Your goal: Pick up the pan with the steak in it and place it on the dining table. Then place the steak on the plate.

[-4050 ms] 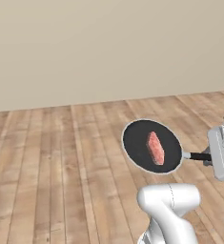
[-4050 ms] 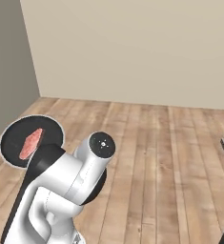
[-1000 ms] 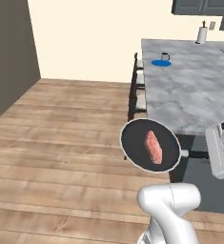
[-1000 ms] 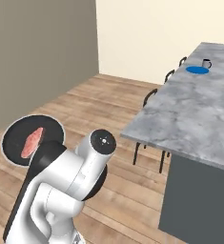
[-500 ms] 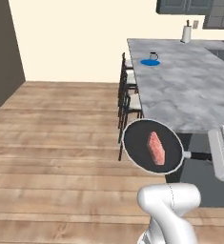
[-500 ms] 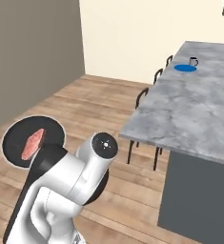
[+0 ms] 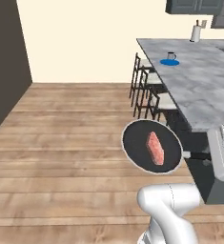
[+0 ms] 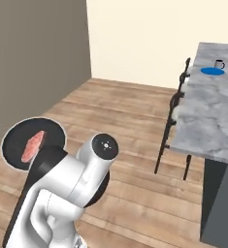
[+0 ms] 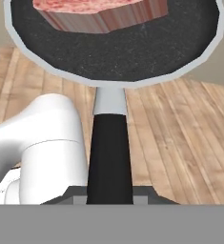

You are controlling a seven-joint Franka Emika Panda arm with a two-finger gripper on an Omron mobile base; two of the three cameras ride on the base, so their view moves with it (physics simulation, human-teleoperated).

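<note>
My gripper (image 9: 111, 198) is clamped on the handle of the pan (image 7: 152, 146), its jaws closed against the black grip at 6 o'clock in the hand view. From there the handle runs straight up to 12 o'clock, through a pale metal neck, into the round black bowl with its thin pale rim.

The pan is carried in the air above the wooden floor (image 7: 70, 138), held level. In the left base view its handle points to 3 o'clock, toward my hand at the right edge, and the bowl lies to the 9 o'clock side of it.

The steak (image 7: 155, 148) lies inside the pan, near the middle of the bowl. Its long axis runs from 11 o'clock to 5 o'clock in the left base view, crosswise to the handle rather than along it. In the right base view the pan shows at 9 o'clock, partly behind my arm, with the steak on it.

The dining table (image 7: 199, 90) stands at 2 o'clock of the pan in the left base view, its near corner just beside the bowl. The plate (image 7: 169, 62) rests on its far part, well apart from the pan, with a mug (image 7: 171, 55) just behind it. Stools (image 7: 149, 90) line the table's left side.
</note>
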